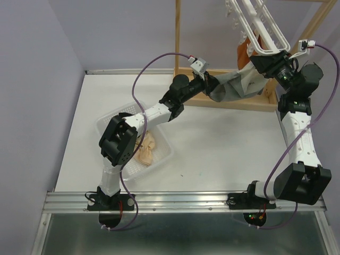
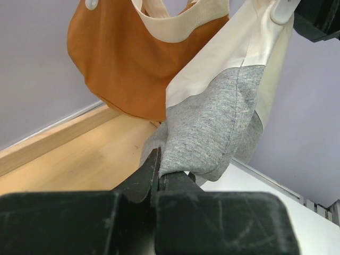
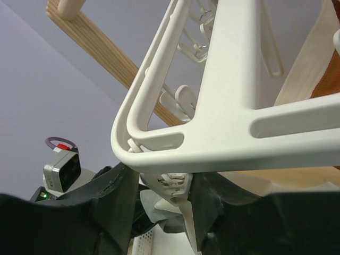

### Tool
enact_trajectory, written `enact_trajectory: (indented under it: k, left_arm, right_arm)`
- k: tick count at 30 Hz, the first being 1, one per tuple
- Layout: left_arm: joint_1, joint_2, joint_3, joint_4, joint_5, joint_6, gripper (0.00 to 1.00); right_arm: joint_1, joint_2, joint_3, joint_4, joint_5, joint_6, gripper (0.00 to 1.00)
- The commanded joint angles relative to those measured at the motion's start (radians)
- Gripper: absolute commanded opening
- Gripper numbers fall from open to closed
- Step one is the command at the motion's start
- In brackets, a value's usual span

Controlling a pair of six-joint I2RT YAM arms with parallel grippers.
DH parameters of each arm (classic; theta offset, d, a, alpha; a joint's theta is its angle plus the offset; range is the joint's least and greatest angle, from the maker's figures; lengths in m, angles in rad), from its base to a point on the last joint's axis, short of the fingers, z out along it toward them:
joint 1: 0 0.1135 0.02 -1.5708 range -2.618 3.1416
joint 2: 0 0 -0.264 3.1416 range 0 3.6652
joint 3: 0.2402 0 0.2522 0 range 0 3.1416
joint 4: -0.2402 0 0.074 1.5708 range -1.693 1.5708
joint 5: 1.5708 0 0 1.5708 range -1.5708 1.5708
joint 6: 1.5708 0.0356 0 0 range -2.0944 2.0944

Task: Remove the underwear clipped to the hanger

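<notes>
the hanger [image 1: 268, 51] runs off the top edge of the overhead shot, so its upper end is gone. same for the wooden stand [image 1: 178, 37] behind it. the rust-orange garment [image 1: 243, 53] is just a sliver poking out under the hanger. the left gripper [image 1: 211, 85] has its tips buried in the grey garment [image 1: 234, 85] below the hanger. the right gripper [image 3: 159, 207] sits under the hanger's corner, and i can't tell if its fingers actually touch the clip [image 3: 175, 186]. the cream garment [image 1: 147, 151], well away from the hanger, is partly behind the left arm.
</notes>
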Motion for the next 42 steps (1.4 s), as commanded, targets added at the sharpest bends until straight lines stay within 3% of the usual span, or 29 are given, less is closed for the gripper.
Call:
enact_trajectory:
  k: [1, 3, 4, 6, 8, 9, 10, 12, 17, 18, 19, 20, 24, 28, 31, 36, 42]
  left_arm:
    - [-0.002, -0.077, -0.002, 0.079, 0.014, -0.005, 0.00]
    - [-0.002, -0.080, -0.005, 0.079, 0.014, -0.007, 0.00]
    - [-0.002, -0.080, -0.004, 0.079, 0.011, -0.005, 0.00]
    - [-0.002, -0.083, -0.008, 0.082, 0.009, -0.007, 0.00]
    - [-0.002, -0.086, -0.013, 0.082, 0.002, -0.005, 0.00]
    - [-0.002, -0.092, -0.017, 0.085, -0.003, -0.004, 0.00]
    - [0.000, -0.095, -0.019, 0.085, -0.004, -0.001, 0.00]
    - [0.000, -0.106, -0.030, 0.088, -0.020, 0.002, 0.00]
    - [0.009, -0.124, -0.060, 0.099, -0.024, -0.002, 0.00]
    - [0.011, -0.126, -0.065, 0.099, -0.023, -0.005, 0.00]
    - [0.011, -0.129, -0.076, 0.101, -0.023, -0.005, 0.00]
    - [0.011, -0.130, -0.082, 0.101, -0.023, -0.008, 0.00]
    - [0.011, -0.143, -0.120, 0.121, -0.024, -0.021, 0.00]
    - [0.011, -0.146, -0.142, 0.145, -0.017, -0.037, 0.00]
    - [0.011, -0.150, -0.148, 0.151, -0.006, -0.039, 0.00]
    - [0.011, -0.158, -0.157, 0.159, -0.001, -0.042, 0.00]
    - [0.011, -0.155, -0.157, 0.168, -0.001, -0.051, 0.00]
  right_arm:
    - [0.014, -0.011, 0.072, 0.071, 0.061, -0.006, 0.33]
    - [0.014, -0.011, 0.080, 0.055, 0.072, -0.021, 0.15]
    - [0.014, -0.012, 0.080, 0.049, 0.074, -0.029, 0.12]
    - [0.014, -0.015, 0.082, 0.037, 0.074, -0.044, 0.09]
    - [0.014, -0.020, 0.079, 0.032, 0.060, -0.049, 0.12]
    - [0.014, -0.022, 0.079, 0.017, 0.060, -0.068, 0.19]
    - [0.014, -0.037, 0.080, -0.007, 0.067, -0.094, 0.39]
    - [0.012, -0.060, 0.059, -0.040, 0.071, -0.162, 0.59]
    - [-0.002, -0.132, 0.019, -0.124, 0.121, -0.245, 0.66]
    - [-0.005, -0.144, 0.019, -0.162, 0.164, -0.254, 0.72]
    - [-0.014, -0.150, 0.029, -0.188, 0.181, -0.263, 0.85]
    - [-0.019, -0.155, 0.037, -0.216, 0.195, -0.279, 0.89]
    - [-0.071, -0.196, 0.034, -0.316, 0.194, -0.337, 0.89]
    - [-0.109, -0.195, 0.023, -0.318, 0.117, -0.283, 0.74]
    - [-0.109, -0.146, 0.055, -0.314, 0.037, -0.236, 0.69]
    - [-0.108, -0.074, 0.109, -0.287, -0.073, -0.194, 0.71]
    - [-0.082, -0.042, 0.134, -0.253, -0.100, -0.176, 0.72]
